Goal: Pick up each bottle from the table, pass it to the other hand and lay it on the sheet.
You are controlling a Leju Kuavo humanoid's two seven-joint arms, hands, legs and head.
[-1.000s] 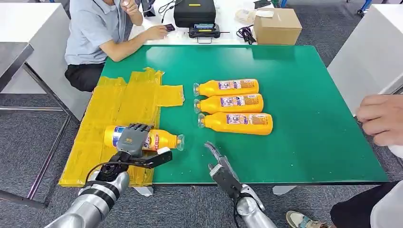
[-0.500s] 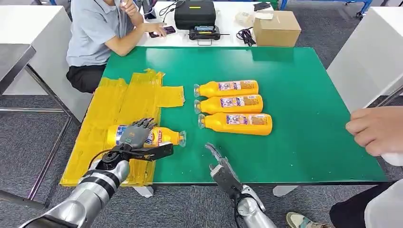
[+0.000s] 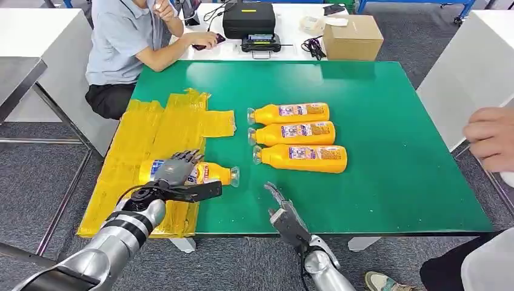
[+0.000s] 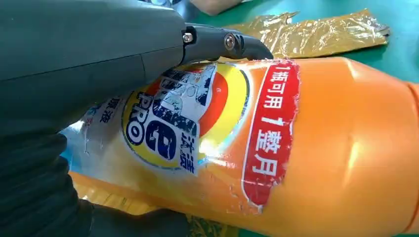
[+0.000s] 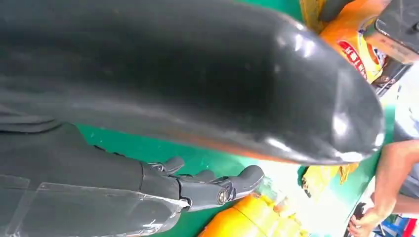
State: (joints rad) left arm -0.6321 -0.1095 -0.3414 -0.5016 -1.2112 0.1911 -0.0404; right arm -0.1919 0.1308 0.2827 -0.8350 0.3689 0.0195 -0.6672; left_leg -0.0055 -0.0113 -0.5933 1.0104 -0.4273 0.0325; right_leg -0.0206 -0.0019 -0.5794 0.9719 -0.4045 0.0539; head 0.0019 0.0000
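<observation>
Shifted slightly, bottle (image 3: pixel 206 174) lies on sheet (image 3: pixel 151 133) under left robot hand (image 3: pixel 173 176).

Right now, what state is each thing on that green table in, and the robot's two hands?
Left hand: open, on the bottle on the sheet.
Bottle on the sheet: lying on its side, neck past the sheet's edge.
Three orange bottles: lying side by side on the green table.
Yellow sheet: spread out, crinkled.
Right hand: holds nothing, fingers apart.
</observation>
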